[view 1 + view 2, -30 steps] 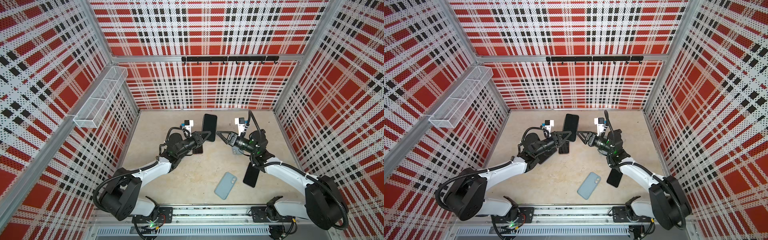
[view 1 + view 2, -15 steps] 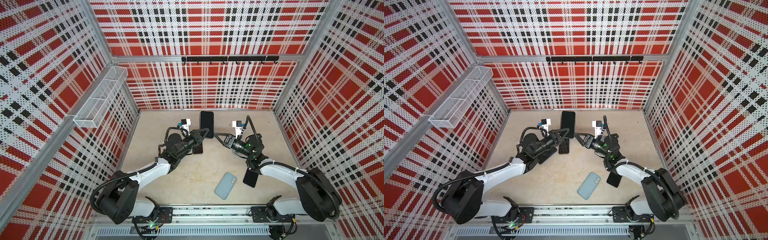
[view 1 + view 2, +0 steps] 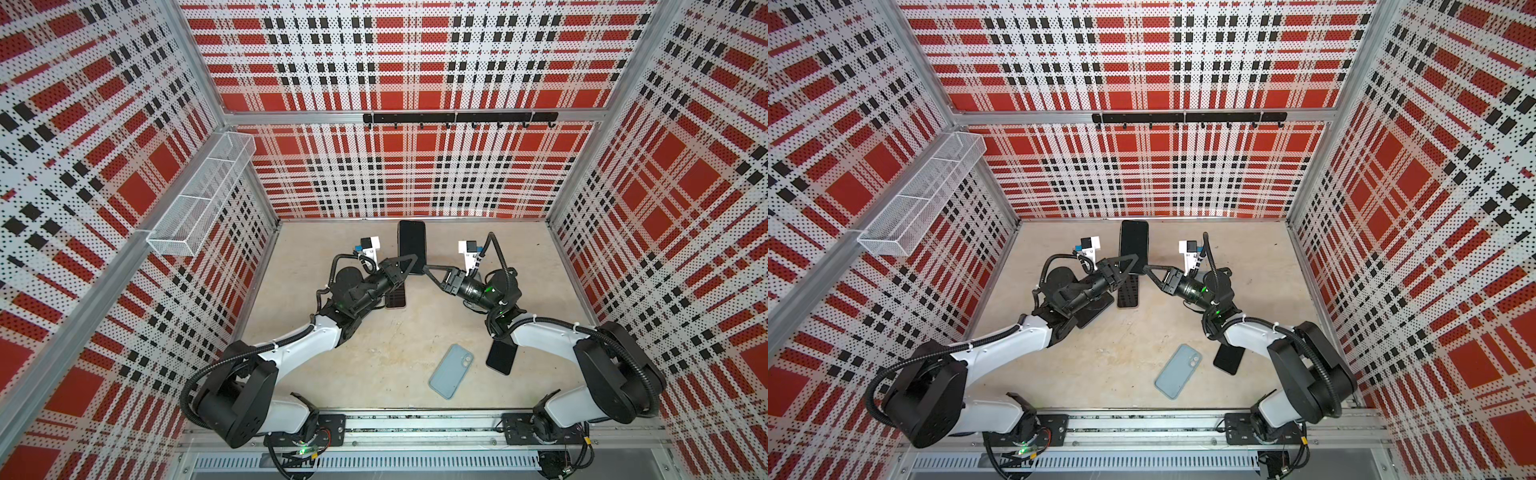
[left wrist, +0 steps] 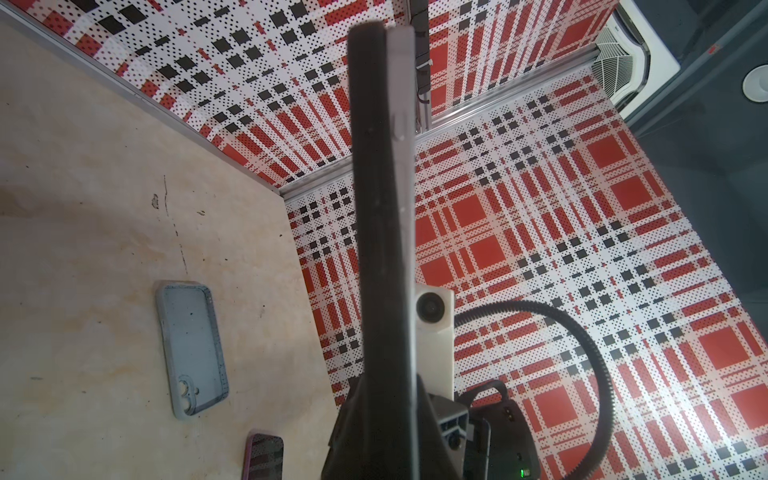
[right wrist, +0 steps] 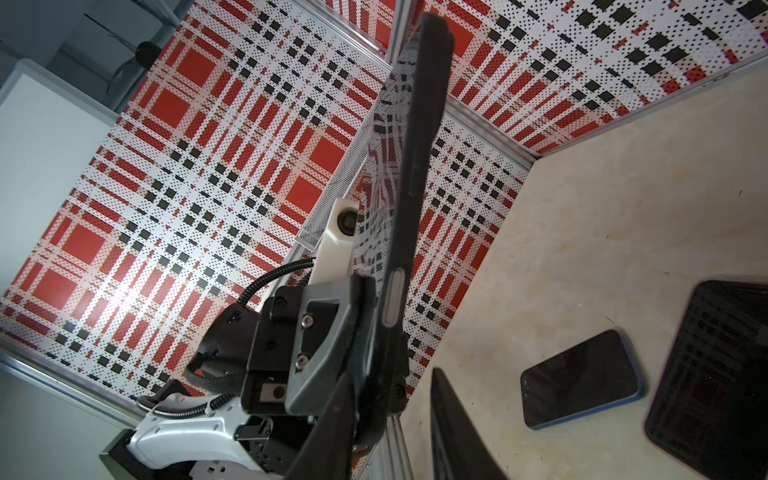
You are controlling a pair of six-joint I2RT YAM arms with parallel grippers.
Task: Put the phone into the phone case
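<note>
Black phone [image 3: 411,239] stands upright at 12 o'clock, clamped in my left gripper [image 3: 411,266] so that, I think, my right gripper [image 3: 430,268], closed or not I cannot tell, may take its lower corner; the blue phone case [image 3: 451,371] lies at 5 o'clock.

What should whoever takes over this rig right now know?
Left gripper: shut on the black phone, held up off the table.
Right gripper: open, jaws straddling that phone's lower corner, not clamped.
Phone case: empty, open side up on the table near the front.
Done: phone lifted.
To do: carry it to the case and press it in.
</note>
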